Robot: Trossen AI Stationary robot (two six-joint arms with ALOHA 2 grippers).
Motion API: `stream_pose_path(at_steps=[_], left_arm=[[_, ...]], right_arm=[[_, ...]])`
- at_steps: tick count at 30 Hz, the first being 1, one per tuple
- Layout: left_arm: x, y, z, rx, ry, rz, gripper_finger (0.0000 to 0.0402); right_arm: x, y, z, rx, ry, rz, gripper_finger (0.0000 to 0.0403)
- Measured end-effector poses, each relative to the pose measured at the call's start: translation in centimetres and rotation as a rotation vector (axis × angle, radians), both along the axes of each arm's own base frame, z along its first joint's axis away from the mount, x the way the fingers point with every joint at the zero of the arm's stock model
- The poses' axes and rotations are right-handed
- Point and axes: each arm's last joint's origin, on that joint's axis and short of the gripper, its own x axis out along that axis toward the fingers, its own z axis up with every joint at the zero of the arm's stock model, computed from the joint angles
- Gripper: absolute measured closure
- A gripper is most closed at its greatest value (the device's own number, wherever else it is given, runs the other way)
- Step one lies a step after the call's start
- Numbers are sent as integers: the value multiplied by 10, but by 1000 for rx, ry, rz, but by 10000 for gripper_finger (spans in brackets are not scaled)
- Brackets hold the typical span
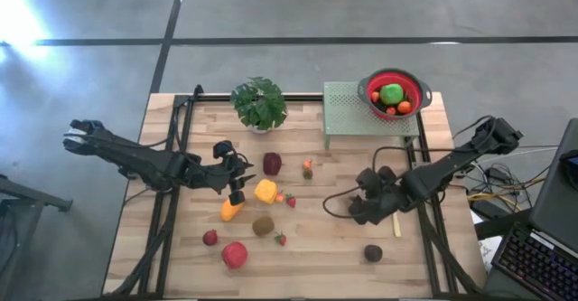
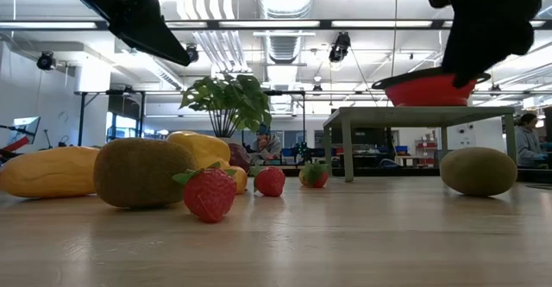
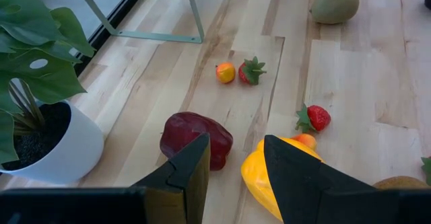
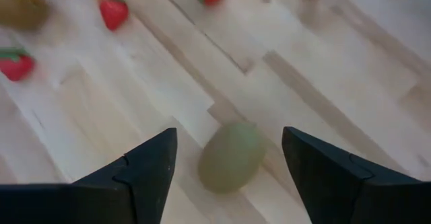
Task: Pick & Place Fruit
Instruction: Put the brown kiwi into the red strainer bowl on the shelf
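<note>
High view: right gripper (image 1: 368, 209) hangs over the wooden table (image 1: 343, 265), fingers spread and empty, just above a dull green-brown kiwi (image 4: 231, 156) lying near the right front. Left gripper (image 1: 237, 190) waits above the yellow fruit, fingers partly apart, empty. Reaching seems the step in hand (grasp not yet made); next, descend, close, carry to the red colander (image 1: 415, 84).

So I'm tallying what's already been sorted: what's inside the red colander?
The red colander on the green stand holds a green fruit and small orange and red pieces. Anything beneath them is covered.
</note>
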Motion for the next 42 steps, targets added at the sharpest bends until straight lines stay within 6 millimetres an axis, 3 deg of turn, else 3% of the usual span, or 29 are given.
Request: stream_pose_path(at_steps=[13, 24, 42], left_arm=[[0, 0, 0, 0, 0, 0, 255], [0, 0, 0, 0, 0, 0, 255], [0, 0, 0, 0, 0, 0, 255]], right_arm=[[23, 14, -44, -24, 171, -94, 80], [32, 20, -77, -23, 275, -177, 106], [37, 23, -97, -49, 301, -98, 113]])
